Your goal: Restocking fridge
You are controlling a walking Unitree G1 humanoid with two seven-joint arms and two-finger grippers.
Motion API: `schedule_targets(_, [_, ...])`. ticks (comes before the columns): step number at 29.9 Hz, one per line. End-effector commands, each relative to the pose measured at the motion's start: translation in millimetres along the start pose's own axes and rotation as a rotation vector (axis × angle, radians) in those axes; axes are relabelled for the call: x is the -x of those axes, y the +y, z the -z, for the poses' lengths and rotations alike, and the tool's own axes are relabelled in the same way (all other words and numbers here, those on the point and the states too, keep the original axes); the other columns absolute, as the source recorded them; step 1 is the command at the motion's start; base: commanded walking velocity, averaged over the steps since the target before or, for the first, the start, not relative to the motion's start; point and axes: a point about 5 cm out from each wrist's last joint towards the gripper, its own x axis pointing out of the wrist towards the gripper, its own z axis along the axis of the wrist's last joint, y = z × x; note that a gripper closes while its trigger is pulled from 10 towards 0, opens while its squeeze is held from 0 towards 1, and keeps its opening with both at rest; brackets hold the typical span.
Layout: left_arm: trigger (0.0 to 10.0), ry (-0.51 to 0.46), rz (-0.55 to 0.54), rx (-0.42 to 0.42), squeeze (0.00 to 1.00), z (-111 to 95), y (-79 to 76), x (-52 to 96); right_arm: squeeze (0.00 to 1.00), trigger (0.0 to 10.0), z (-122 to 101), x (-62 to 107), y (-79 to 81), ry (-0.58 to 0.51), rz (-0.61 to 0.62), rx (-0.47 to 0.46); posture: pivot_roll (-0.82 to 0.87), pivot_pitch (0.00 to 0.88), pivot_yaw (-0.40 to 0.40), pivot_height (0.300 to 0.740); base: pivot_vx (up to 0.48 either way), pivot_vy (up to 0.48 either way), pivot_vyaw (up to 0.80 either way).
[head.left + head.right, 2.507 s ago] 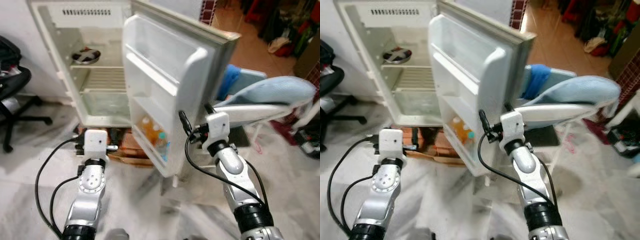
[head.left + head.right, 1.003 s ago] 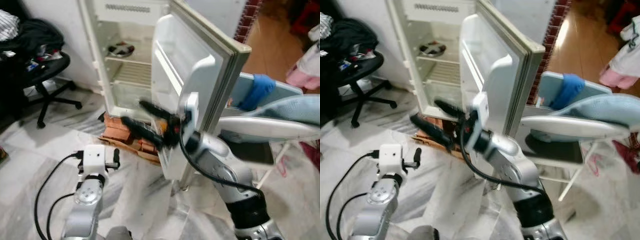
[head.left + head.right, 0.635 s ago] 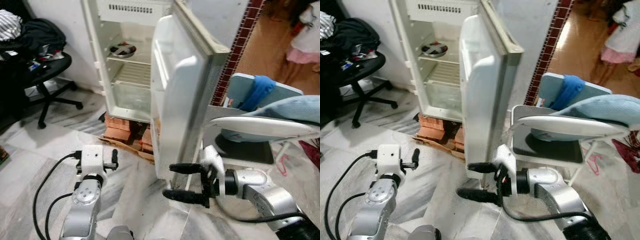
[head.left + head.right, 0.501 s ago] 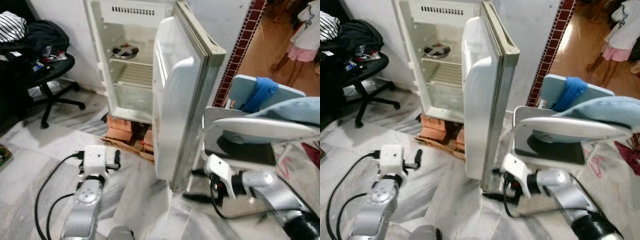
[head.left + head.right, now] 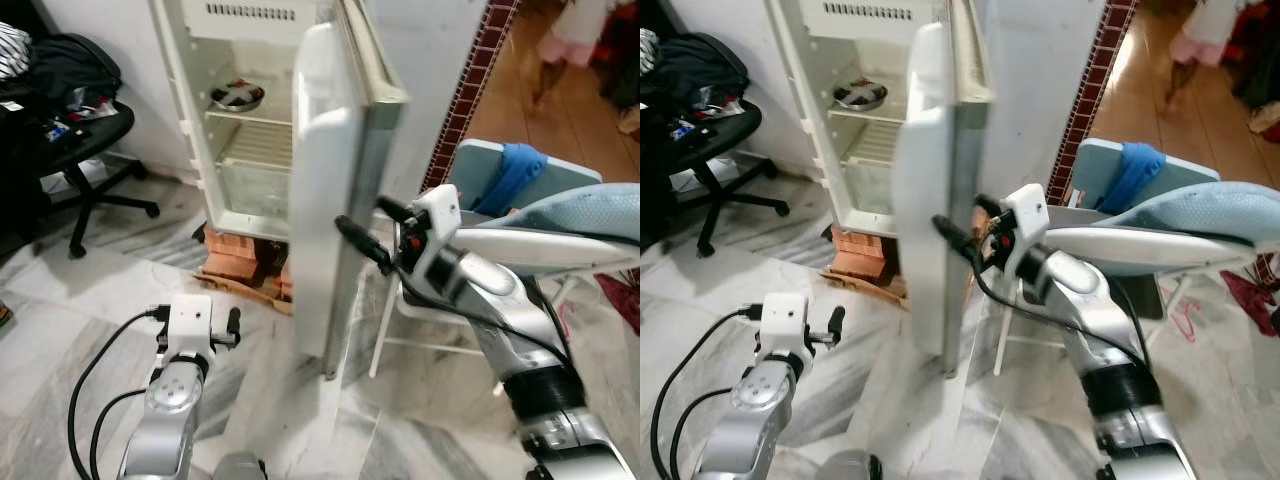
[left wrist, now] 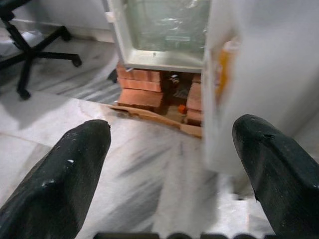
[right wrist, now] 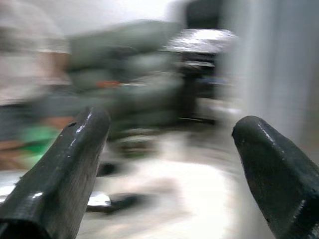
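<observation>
A black office chair stands on the robot's left, with dark clothing and a striped cloth piled on its seat. The floor is pale grey-veined marble. A stack of red bricks sits on it, with flattened cardboard lying just in front. To the right, a strip of dark red brick-pattern tiles runs up the white wall's edge. Beside it a white folding chair carries a light blue cushion, and a blue cloth hangs over a pale panel behind. Beyond lies a brown wooden floor, where a person in pink stands, blurred
</observation>
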Motion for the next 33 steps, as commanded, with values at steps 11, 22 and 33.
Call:
schedule_targets(11, [10.0,-0.114,-0.003,-0.054,0.00,-12.7,7.7,0.5,0.00,10.0,59.0,39.7,-43.1,0.152,0.719,0.146,0.09,0.016,0.008,0.740,0.000,0.000,0.00])
schedule_targets(22, [10.0,-0.251,0.047,-0.097,0.00,-29.2,12.4,-3.5,0.00,10.0,58.3,64.5,-45.6,0.126,0.866,0.294,0.04,0.009,0.032,0.740,0.000,0.461,0.00])
schedule_targets(33, [10.0,-0.313,0.024,-0.064,0.00,-35.7,5.7,3.1,0.00,10.0,52.0,46.7,-43.9,-0.019,1.061,0.243,0.08,0.002,0.018,0.740,0.000,0.480,0.00])
